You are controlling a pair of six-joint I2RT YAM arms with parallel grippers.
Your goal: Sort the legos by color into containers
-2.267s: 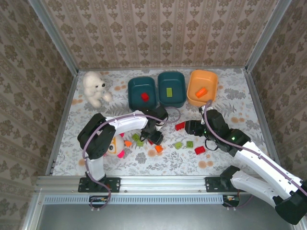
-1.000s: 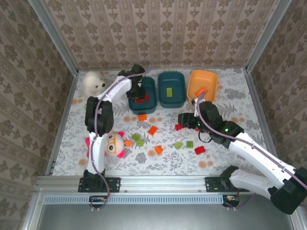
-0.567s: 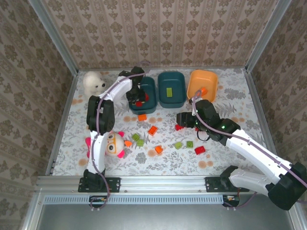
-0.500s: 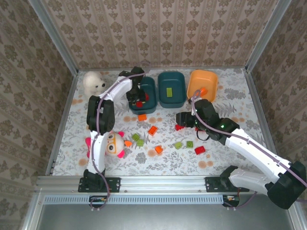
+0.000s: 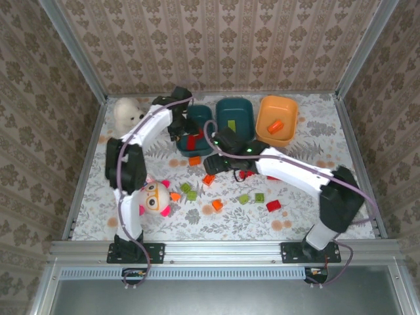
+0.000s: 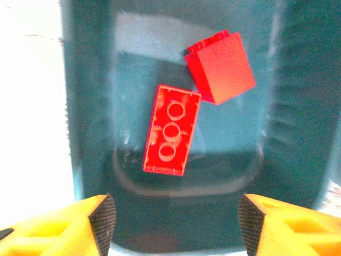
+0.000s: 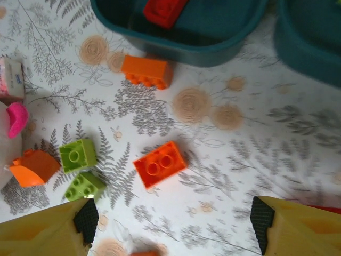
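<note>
While the left gripper (image 6: 175,220) and the right gripper (image 7: 175,225) both hang wide open and empty, legos lie loose on the surface (image 7: 234,160).

The left gripper hovers over the far-left teal tub (image 6: 85,106), with the tub's near rim between its fingers; two red legos (image 6: 171,129) lie close together on the tub's floor. The right gripper hangs above an orange lego (image 7: 160,164), with bare surface to that brick's right and two green legos (image 7: 78,154) near its left. A second orange lego (image 7: 146,71) sits just beside the tub's near wall.
</note>
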